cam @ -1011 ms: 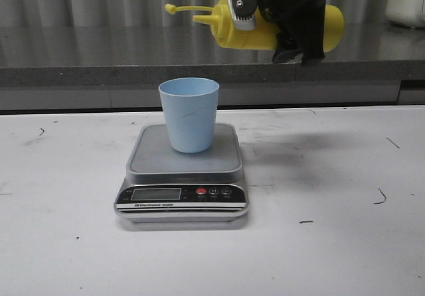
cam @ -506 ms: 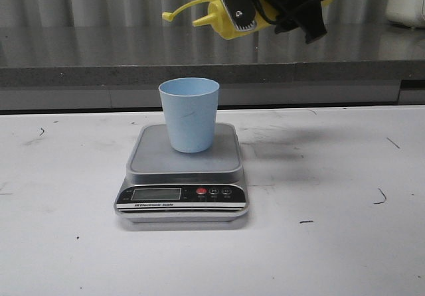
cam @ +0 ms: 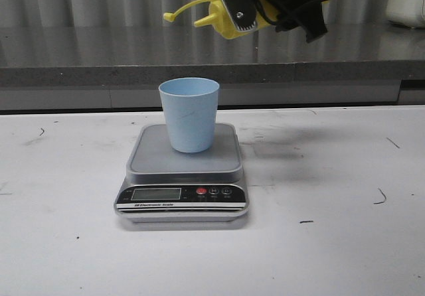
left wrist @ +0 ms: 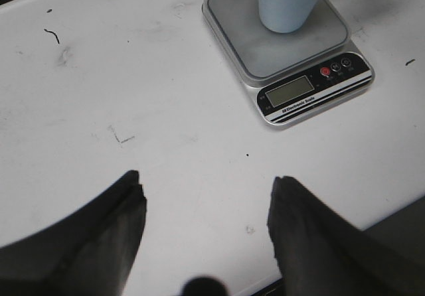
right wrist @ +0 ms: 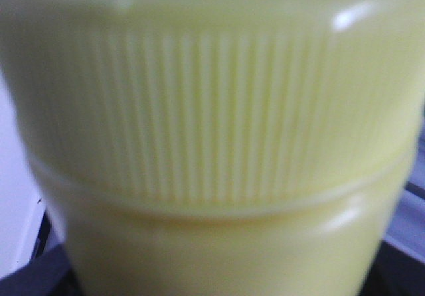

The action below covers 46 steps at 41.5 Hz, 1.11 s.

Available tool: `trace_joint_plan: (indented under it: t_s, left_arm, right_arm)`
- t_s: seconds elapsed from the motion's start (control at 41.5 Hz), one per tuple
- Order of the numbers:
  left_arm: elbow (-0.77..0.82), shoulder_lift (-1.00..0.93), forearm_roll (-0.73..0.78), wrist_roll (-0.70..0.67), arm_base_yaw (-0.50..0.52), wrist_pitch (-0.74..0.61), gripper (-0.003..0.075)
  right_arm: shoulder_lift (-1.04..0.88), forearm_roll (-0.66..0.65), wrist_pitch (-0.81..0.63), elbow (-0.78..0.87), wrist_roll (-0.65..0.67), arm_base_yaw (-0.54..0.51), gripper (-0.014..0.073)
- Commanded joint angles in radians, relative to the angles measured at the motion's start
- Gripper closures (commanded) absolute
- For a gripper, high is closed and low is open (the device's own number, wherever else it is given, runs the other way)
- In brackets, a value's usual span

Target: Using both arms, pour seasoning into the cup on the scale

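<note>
Gripping the yellow squeeze bottle sideways, the right hand holds its nozzle about centred above the blue cup; seasoning would fall into it. The left hand gapes empty.

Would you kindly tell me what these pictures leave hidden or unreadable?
- Scale display: too small to read in the front and left wrist views.
- Cup contents: the front view looks side-on; the left wrist view cuts off its rim.
- Seasoning bottle: body hidden by the right pincer and the front view's top edge; right wrist view is a blurred close-up.
</note>
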Motion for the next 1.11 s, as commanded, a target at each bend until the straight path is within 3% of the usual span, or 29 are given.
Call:
trace_joint_plan:
  t_s: [0.0,0.289,0.554,0.674,0.891,1.083]
  left_arm:
    - [-0.024,-0.005,0.003,-0.004,-0.004,-0.060,0.0314]
    - [-0.024,-0.005,0.003,-0.004,-0.004,-0.060,0.0314]
    - [-0.024,-0.005,0.003,-0.004,-0.004,-0.060,0.0314]
    - [-0.024,-0.005,0.003,-0.004,-0.004,-0.060,0.0314]
    - [-0.024,-0.005,0.003,-0.004,-0.004,-0.060,0.0314]
    - [-0.024,-0.005,0.003,-0.004,-0.004,-0.060,0.0314]
  right_arm:
    - [-0.057,-0.064,-0.012,-0.041,0.001,-0.001,0.0264]
    - [-0.057,-0.063,-0.013,-0.041,0.053,-0.001,0.0264]
    - [-0.057,0.084,0.089,-0.041,0.514,-0.013,0.0264]
    - [-0.061,0.149,0.130,-0.041,0.629,-0.041,0.0264]
    - [-0.122,0.501,0.074,-0.016,0.679,-0.184,0.0264]
    - [-0.223,0.776,-0.172,0.146,0.678,-0.337,0.0264]
